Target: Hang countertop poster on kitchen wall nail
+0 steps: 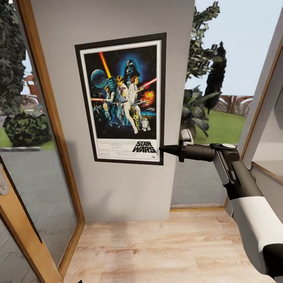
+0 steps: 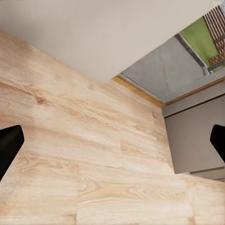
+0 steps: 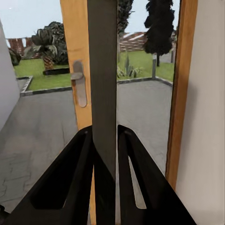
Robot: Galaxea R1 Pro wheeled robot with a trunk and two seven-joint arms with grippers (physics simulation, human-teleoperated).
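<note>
The Star Wars poster (image 1: 124,98) is held upright in front of a narrow grey wall (image 1: 118,192), its black frame tilted very slightly. My right gripper (image 1: 163,149) is shut on the poster's lower right edge. In the right wrist view that edge is a thin grey strip (image 3: 103,70) clamped between the two black fingers (image 3: 77,168). My left gripper (image 2: 112,140) hangs open over the wooden floor, with nothing between its fingertips. The kitchen countertop is out of view. Any wall nail behind the poster is hidden.
A wood-framed glass door (image 1: 47,118) borders the wall on the left, and a tall window (image 1: 208,118) on the right looks onto a garden. Light wooden floor (image 1: 165,247) spreads below. A grey cabinet (image 2: 197,136) stands near the left gripper.
</note>
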